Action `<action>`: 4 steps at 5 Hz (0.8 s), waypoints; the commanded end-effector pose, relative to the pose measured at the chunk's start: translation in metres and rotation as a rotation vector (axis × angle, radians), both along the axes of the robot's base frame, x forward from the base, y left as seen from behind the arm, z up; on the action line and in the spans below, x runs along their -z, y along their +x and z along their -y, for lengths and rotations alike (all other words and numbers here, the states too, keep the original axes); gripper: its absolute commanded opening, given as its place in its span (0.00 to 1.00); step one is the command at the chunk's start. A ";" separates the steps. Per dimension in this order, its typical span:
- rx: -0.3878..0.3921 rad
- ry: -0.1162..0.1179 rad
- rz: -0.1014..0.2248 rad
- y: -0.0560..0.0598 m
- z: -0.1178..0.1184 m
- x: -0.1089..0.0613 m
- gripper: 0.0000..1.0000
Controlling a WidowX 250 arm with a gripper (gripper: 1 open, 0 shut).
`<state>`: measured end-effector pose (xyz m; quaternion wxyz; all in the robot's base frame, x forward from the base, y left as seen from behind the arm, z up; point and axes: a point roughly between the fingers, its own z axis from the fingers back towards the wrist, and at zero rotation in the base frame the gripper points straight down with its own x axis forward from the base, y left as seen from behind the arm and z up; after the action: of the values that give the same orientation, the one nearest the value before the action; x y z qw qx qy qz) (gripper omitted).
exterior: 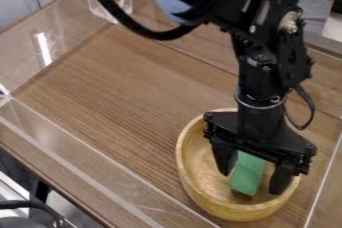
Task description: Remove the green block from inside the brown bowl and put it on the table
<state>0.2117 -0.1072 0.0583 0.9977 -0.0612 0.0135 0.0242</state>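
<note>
The gripper (251,174) is spread wide astride the green block (249,176), lowered into the brown bowl (198,168) at five o'clock for grasping.

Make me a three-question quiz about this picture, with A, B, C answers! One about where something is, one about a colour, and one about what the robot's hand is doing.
1. Where is the block?
A. On the table beside the bowl
B. Inside the brown bowl
C. On the clear plastic wall

2. What colour is the block?
A. Red
B. Yellow
C. Green

3. How is the end effector?
A. Open, fingers on either side of the block
B. Lifting the block high over the table
C. Far off at the table's other end

Answers:
1. B: the green block sits inside the brown bowl, near the table's corner.
2. C: it is bright green against the tan wood.
3. A: the end effector reaches down into the bowl with its fingers spread around the block.
</note>
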 end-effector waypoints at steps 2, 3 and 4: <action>-0.023 -0.021 0.026 0.008 -0.001 -0.002 1.00; -0.023 -0.026 0.027 0.011 -0.003 0.007 1.00; -0.027 -0.030 0.027 0.013 -0.005 0.014 1.00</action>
<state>0.2171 -0.1020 0.0373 0.9969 -0.0689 0.0161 0.0339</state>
